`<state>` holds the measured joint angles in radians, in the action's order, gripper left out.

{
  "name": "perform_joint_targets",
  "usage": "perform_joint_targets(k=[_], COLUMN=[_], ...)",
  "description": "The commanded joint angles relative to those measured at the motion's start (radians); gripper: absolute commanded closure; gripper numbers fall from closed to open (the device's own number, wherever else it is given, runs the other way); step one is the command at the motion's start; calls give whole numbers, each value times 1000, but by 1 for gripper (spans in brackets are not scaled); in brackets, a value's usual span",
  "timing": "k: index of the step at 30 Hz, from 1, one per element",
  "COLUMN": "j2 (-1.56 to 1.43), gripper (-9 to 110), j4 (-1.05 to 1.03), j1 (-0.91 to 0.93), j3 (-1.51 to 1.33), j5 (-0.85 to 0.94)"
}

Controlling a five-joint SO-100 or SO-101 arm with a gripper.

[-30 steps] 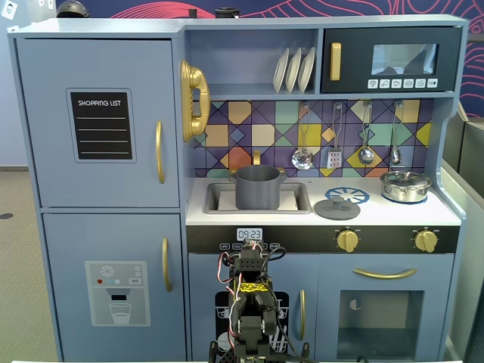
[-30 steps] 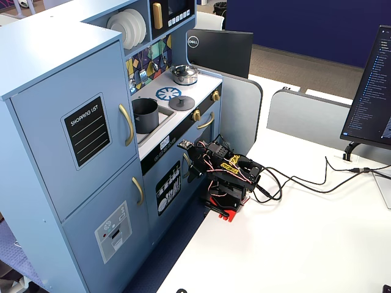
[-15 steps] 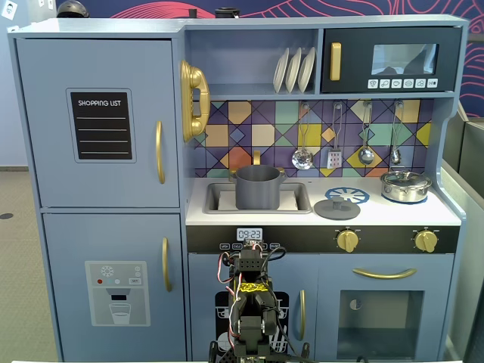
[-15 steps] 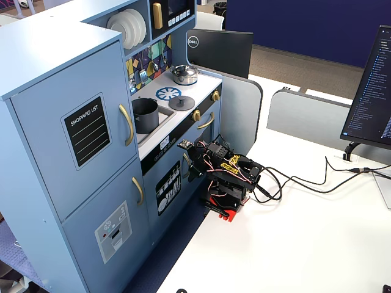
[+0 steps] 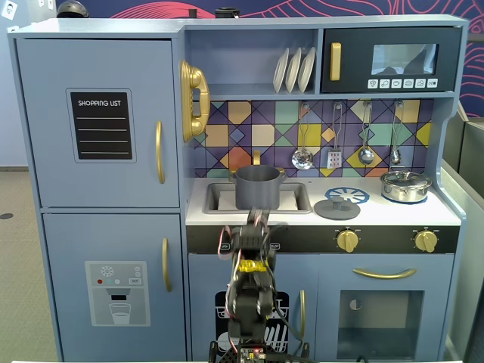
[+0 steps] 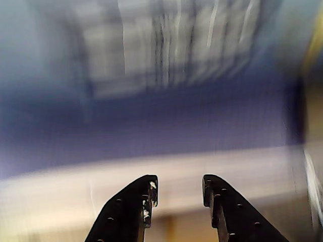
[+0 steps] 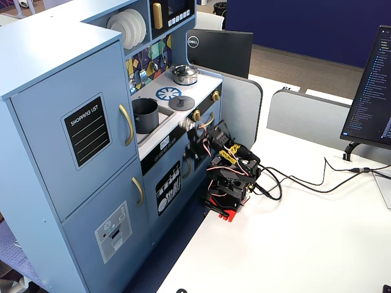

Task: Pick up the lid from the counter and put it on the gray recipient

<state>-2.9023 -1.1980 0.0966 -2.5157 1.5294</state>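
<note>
Your gripper [image 6: 177, 190] is part open with nothing between its jaws, and the smeared wrist view tells you little else about where it points. The lid [image 5: 337, 207] lies flat on the counter [image 5: 446, 215], knob up, at about 3 o'clock from the gray recipient [image 5: 258, 187] in the sink, just beside it. That knob is probably your easiest hold for lifting it across.

Matt greys against polished steel on a painted toy kitchen.
Beyond the black plastic gripper [image 6: 178, 190], the lid [image 5: 337, 207] and gray recipient [image 5: 258, 186] look matt dark grey; farther right in a fixed view, the steel pot [image 5: 405, 185] gleams mirror-bright, the knobs [image 5: 348, 240] show glossy gold, the cabinet [image 5: 98, 151] a smooth satin blue.
</note>
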Motion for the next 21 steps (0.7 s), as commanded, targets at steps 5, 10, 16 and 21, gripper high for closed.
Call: perform_joint_targets(k=[5,10,16,21], j2=[87,170,265,396], gripper=[102,95,80,76], j4=[482,977,1269,1327], j1=[313,491,537,543], j3=[222,97,11,40], j5=[117,78,48,51])
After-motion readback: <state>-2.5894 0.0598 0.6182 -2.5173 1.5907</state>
